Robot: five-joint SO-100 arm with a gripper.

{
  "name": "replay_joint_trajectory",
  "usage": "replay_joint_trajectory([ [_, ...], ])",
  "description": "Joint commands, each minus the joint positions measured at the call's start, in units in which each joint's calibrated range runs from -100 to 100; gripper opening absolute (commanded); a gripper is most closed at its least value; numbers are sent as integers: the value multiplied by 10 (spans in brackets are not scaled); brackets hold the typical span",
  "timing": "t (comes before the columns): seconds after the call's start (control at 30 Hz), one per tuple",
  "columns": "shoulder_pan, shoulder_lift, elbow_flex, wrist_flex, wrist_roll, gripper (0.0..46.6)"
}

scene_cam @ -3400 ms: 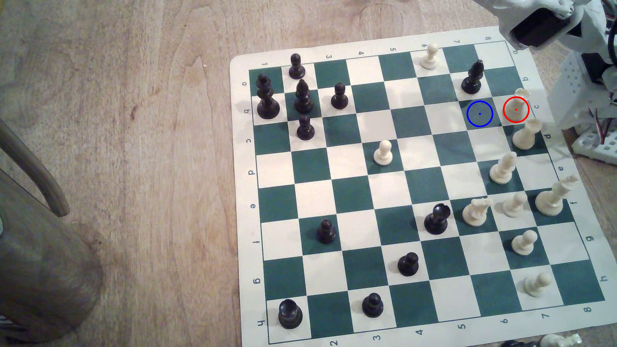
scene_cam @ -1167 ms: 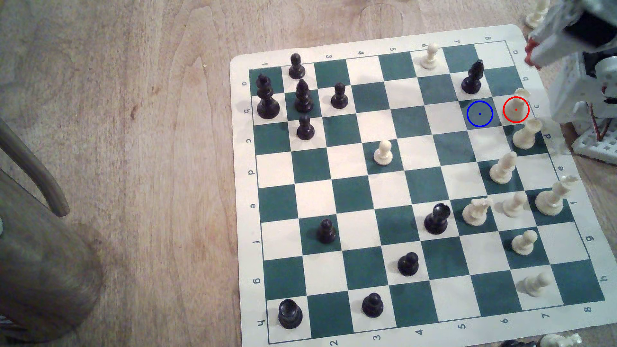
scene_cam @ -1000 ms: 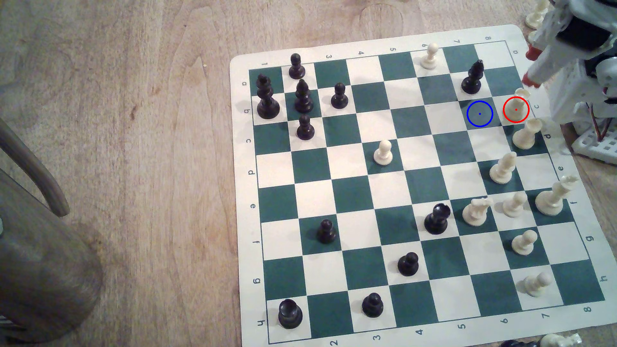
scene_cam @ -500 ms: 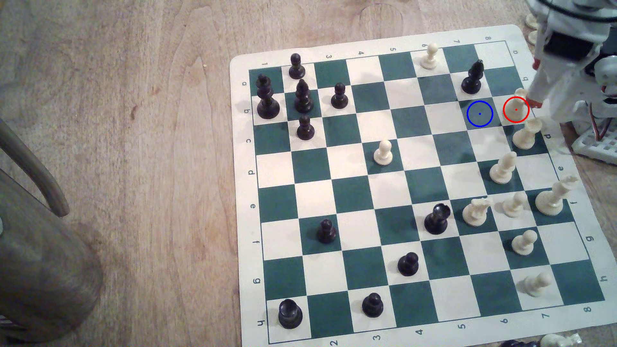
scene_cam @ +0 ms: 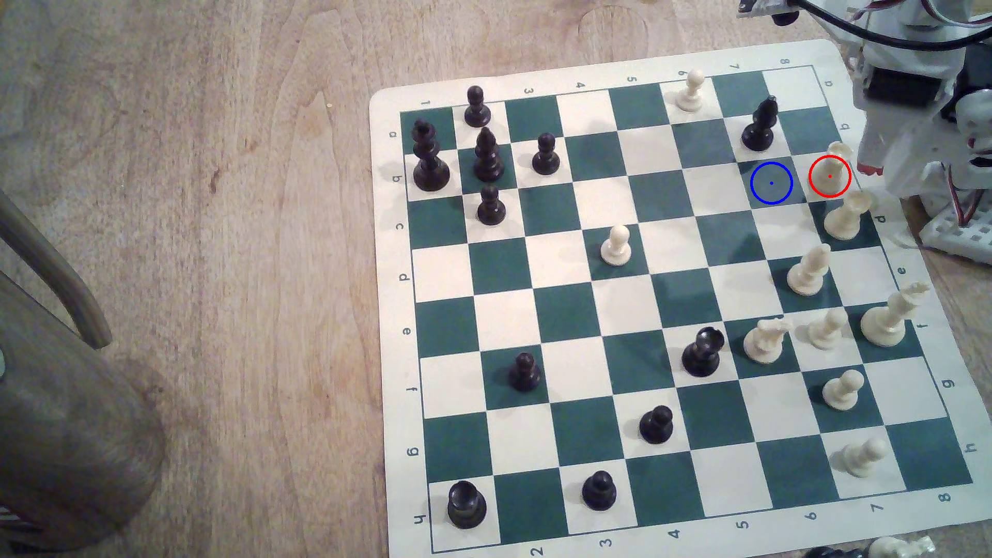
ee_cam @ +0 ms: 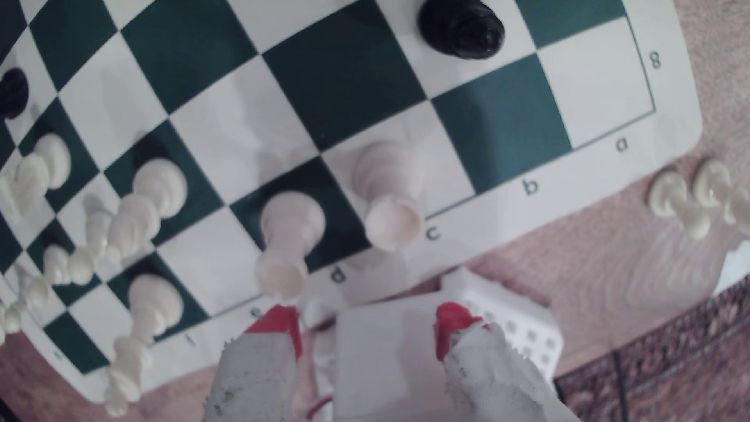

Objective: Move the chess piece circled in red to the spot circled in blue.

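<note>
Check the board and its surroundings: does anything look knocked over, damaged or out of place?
Nothing stands out. Every piece on the board stands upright, the circled rook included. A few cream pieces lie on the table beyond the board's edge. The gripper is open, clear of the rook.

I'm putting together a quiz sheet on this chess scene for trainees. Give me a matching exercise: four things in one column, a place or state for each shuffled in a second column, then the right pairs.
Column one
1. chess piece
2. spot
3. pincer
4. black bishop

Column two
A. open, holding nothing
B. upright inside the red ring
C. bare green square, blue-ringed
D. dark piece, upright, outside both rings

Pairs: 1-B, 2-C, 3-A, 4-D
</note>
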Motion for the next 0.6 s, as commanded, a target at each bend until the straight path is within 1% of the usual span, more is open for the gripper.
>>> replay_joint_trajectory([
  [0.0, 3, 27, -17, -22, -3, 184],
  [0.23, 2, 73, -18, -56, -5, 193],
  [0.57, 5, 135, -12, -79, 0, 198],
])
